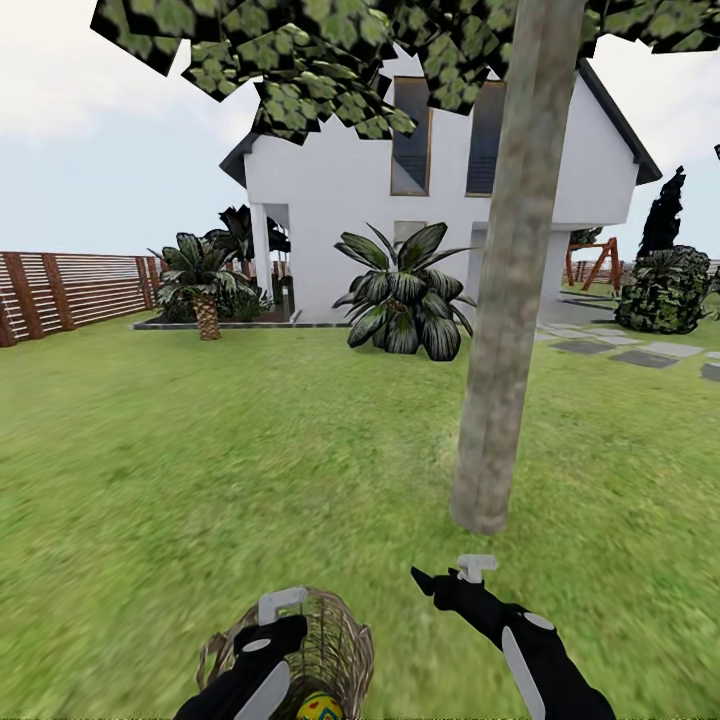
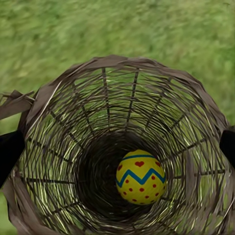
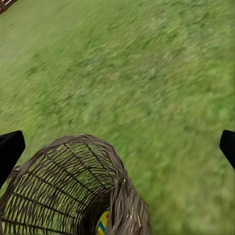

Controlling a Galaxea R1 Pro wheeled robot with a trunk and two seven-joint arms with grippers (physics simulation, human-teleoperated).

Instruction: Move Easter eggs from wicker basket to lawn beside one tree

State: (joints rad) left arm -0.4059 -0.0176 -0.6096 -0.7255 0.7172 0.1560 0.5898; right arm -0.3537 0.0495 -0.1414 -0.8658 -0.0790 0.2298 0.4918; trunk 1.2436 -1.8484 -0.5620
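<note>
The wicker basket (image 1: pixel 335 645) sits on the lawn (image 1: pixel 250 450) at the bottom of the head view. My left gripper (image 1: pixel 272 625) hovers over it, open. The left wrist view looks straight into the basket (image 2: pixel 58 112), where one Easter egg (image 2: pixel 140 177), yellow with red dots and a blue zigzag, lies on the bottom; my left gripper (image 2: pixel 117 147) has its dark fingertips (image 2: pixel 10 152) wide apart at the rim. The egg (image 1: pixel 320 708) also peeks out in the head view. My right gripper (image 1: pixel 447 578) is open and empty over grass, right of the basket (image 3: pixel 63 186) and just short of the tree (image 1: pixel 505 330).
The tree's grey-brown trunk stands right ahead of my right arm. Farther off are a broad-leaved dark plant (image 1: pixel 405 295), a small palm (image 1: pixel 205 280), a white house (image 1: pixel 340 190), a wooden fence (image 1: pixel 70 290) at left and grey stepping stones (image 1: pixel 640 352) at right.
</note>
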